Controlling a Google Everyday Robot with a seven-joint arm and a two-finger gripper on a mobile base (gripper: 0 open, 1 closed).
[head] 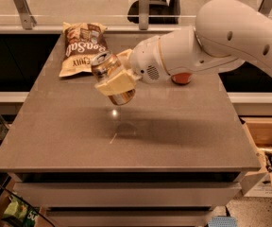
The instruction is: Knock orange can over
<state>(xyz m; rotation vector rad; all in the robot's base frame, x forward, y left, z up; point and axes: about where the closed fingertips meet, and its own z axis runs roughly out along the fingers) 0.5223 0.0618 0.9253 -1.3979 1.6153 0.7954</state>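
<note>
The orange can (108, 71), bronze metallic with a silver top, is held in the air above the middle of the grey table (70, 136), tilted with its top toward the upper left. My gripper (114, 79) is shut on the can, its cream fingers (113, 83) wrapped around the can's middle. The white arm reaches in from the right. The can's shadow lies on the table below it.
A brown chip bag (81, 48) lies flat at the table's back left. A red object (181, 78) shows under the arm at the back right, mostly hidden. A glass rail runs behind the table. A cardboard box (268, 160) stands on the floor at right.
</note>
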